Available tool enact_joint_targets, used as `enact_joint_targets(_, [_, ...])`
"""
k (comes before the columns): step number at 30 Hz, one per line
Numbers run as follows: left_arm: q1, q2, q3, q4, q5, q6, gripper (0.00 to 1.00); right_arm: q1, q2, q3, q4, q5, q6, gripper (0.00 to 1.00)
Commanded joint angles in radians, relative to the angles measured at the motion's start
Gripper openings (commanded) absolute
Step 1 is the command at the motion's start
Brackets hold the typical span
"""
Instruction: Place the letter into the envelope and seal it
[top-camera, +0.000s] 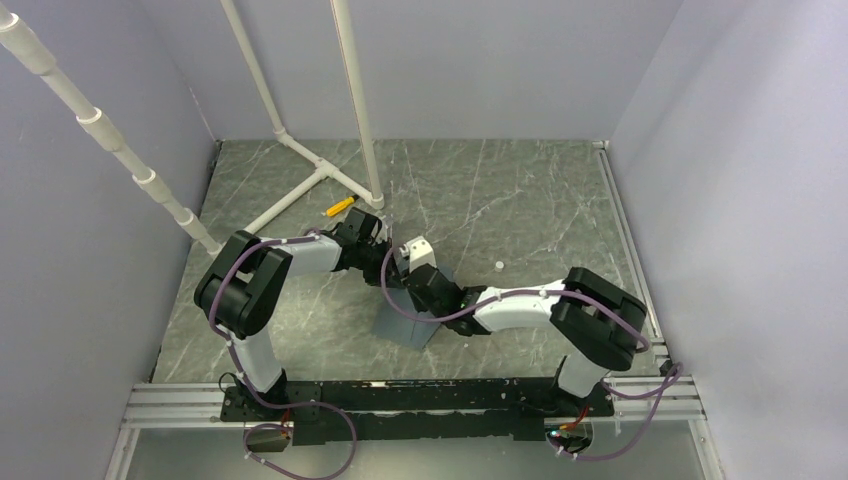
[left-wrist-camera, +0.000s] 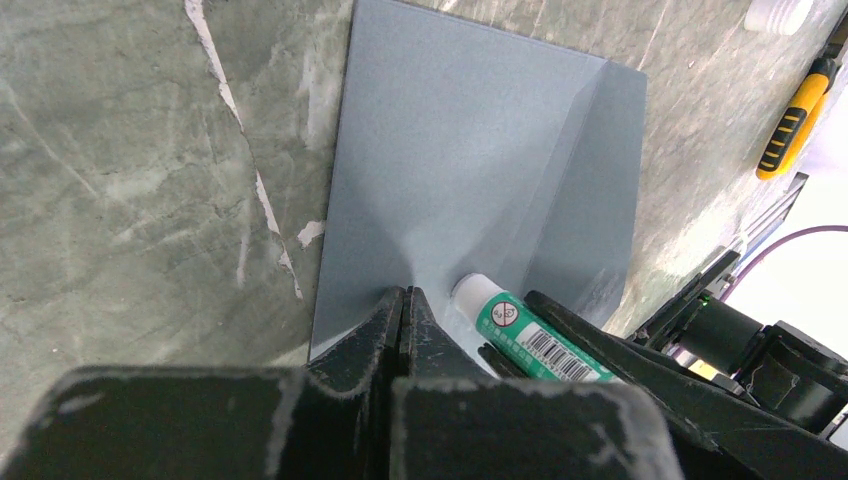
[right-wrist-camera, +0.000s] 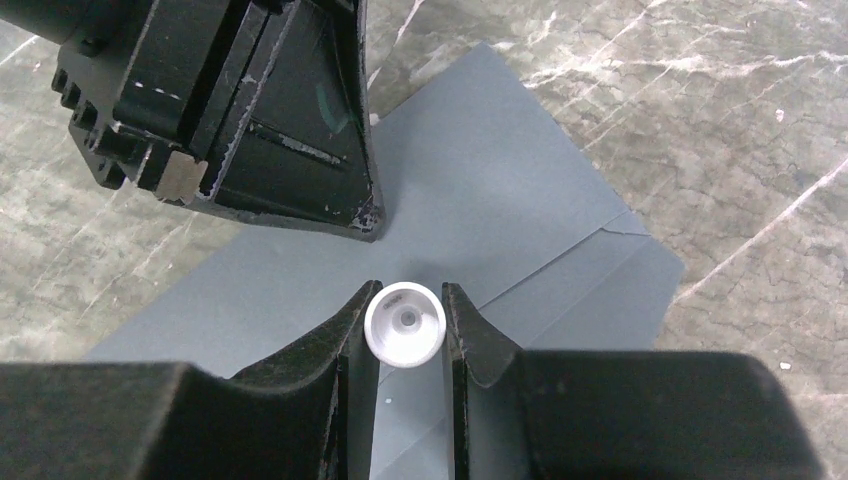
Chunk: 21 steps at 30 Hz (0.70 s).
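A slate-grey paper envelope (left-wrist-camera: 470, 150) lies on the green marble-patterned counter (top-camera: 520, 190), just in front of the two arms' bases and between them, with both arms bent inward over it. A straight crease crosses the envelope near one end, and the strip beyond it looks a shade darker. The left pincer (left-wrist-camera: 403, 298) is fully closed, its two black fingers pressed together with no gap. Its tips come down on the near edge of the envelope in the left wrist view. The right pincer (right-wrist-camera: 405, 292) stands narrow, clamped on a white-and-green glue stick (right-wrist-camera: 404, 323) with a barcode label. In the right wrist view the stick's round white end sits between the two fingers, facing the camera. In the left wrist view the stick's end lies just beside the left pincer's tips, low over the envelope; whether it touches the paper I cannot tell. A small white round cap (top-camera: 498, 265) sits on the counter beyond the right arm, apart from the envelope. A yellow-and-black handled tool (top-camera: 340, 207) lies farther back on the left, near the foot of the white plastic pipe frame (top-camera: 300, 150).
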Motion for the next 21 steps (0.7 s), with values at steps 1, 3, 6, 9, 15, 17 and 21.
enact_joint_targets(1, [-0.006,0.031,-0.038,-0.084,-0.140,0.053,0.02,-0.024,-0.095,0.035,-0.077,-0.058,0.002,0.00])
enact_joint_targets(3, [-0.007,0.022,-0.039,-0.078,-0.137,0.055,0.03,-0.069,-0.187,0.011,-0.068,-0.137,0.070,0.00])
enact_joint_targets(6, [-0.007,0.007,-0.040,-0.064,-0.120,0.050,0.02,-0.182,-0.309,-0.077,0.016,-0.279,0.222,0.00])
enact_joint_targets(9, [-0.007,-0.017,-0.039,-0.058,-0.109,0.052,0.02,-0.301,-0.412,-0.153,0.026,-0.356,0.369,0.00])
enact_joint_targets(15, [-0.011,-0.041,-0.018,-0.053,-0.076,0.058,0.03,-0.517,-0.592,-0.266,-0.119,-0.401,0.693,0.00])
enact_joint_targets(17, [-0.016,-0.045,-0.008,-0.060,-0.076,0.060,0.02,-0.580,-0.604,-0.296,-0.137,-0.441,0.757,0.00])
enact_joint_targets(21, [-0.022,-0.053,0.002,-0.080,-0.084,0.066,0.02,-0.676,-0.616,-0.387,-0.084,-0.545,0.879,0.00])
